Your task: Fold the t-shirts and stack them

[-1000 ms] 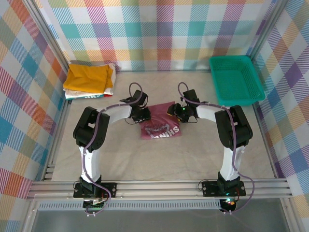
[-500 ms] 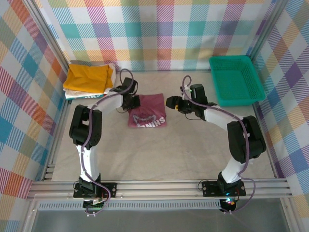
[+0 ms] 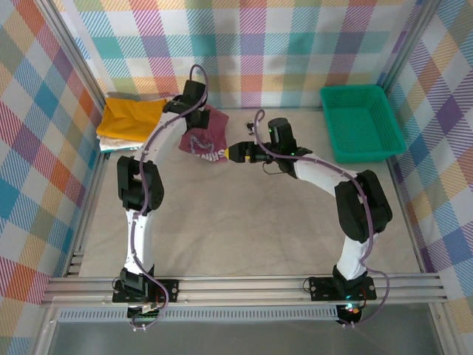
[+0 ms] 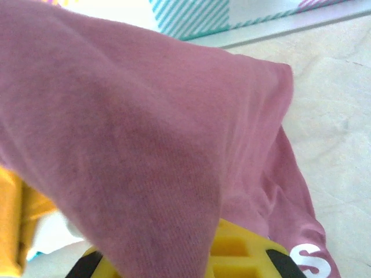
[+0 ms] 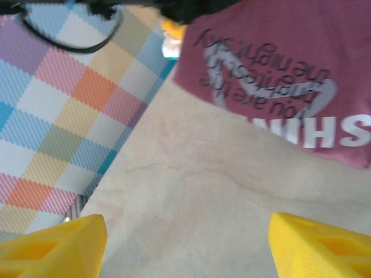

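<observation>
Around the beige desk [image 3: 244, 229], checked walls [image 3: 244, 44] are seen on three sides. A teal basket [image 3: 362, 122] is noted at the back right corner of the desk.

At the back left corner a folded stack is recorded: a yellow t-shirt [image 3: 133, 118] lies on top of a white t-shirt [image 3: 140, 142], and both lie flat against the wall.

The maroon t-shirt [image 3: 205, 134] is held up just right of that stack, bunched at the top and hanging loosely. Its white lettering is turned toward the right arm and is read clearly in the right wrist view [image 5: 278, 87]. Whether its lower edge touches the desk cannot be told. In the left wrist view the same cloth [image 4: 145, 145] is draped over the camera.

The left gripper [image 3: 194, 111] is raised at the back of the desk and closed on the upper edge of the maroon t-shirt. Part of its yellow finger [image 4: 243, 255] is seen under the cloth.

The right gripper [image 3: 235, 153] is placed just right of the hanging t-shirt, apart from it. Its fingers are spread wide with nothing between them [image 5: 185, 249].
</observation>
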